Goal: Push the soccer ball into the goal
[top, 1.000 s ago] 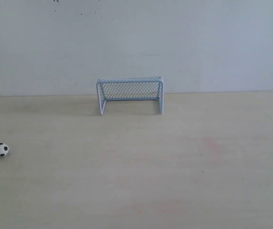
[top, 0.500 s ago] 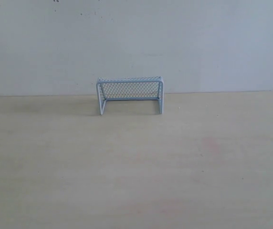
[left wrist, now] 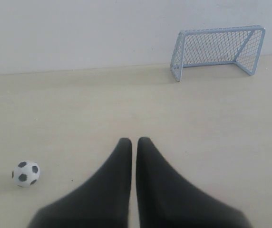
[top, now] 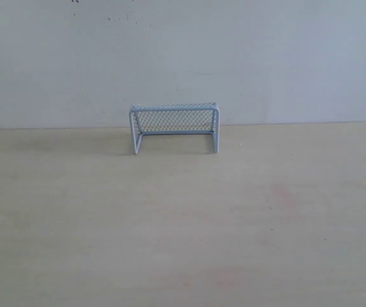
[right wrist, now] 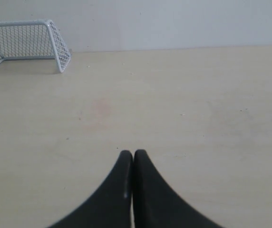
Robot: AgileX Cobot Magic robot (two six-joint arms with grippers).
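Observation:
The goal (top: 175, 126), a small pale blue tube frame with mesh netting, stands at the back of the table against the wall; it also shows as the goal (left wrist: 218, 50) and the goal (right wrist: 25, 42) in the wrist views. The soccer ball (left wrist: 26, 173) is out of the exterior view and shows only in the left wrist view, resting on the table off to one side of my left gripper (left wrist: 134, 141), apart from it. That gripper is shut and holds nothing. My right gripper (right wrist: 133, 153) is shut too, over bare table. Neither arm appears in the exterior view.
A pale wooden table (top: 234, 217) runs back to a plain white wall (top: 266, 57). A faint pink stain (top: 284, 193) marks the table on the right.
The soccer ball rolled leftward along the table's left side and has gone past the left edge of the exterior view. The goal has not moved.

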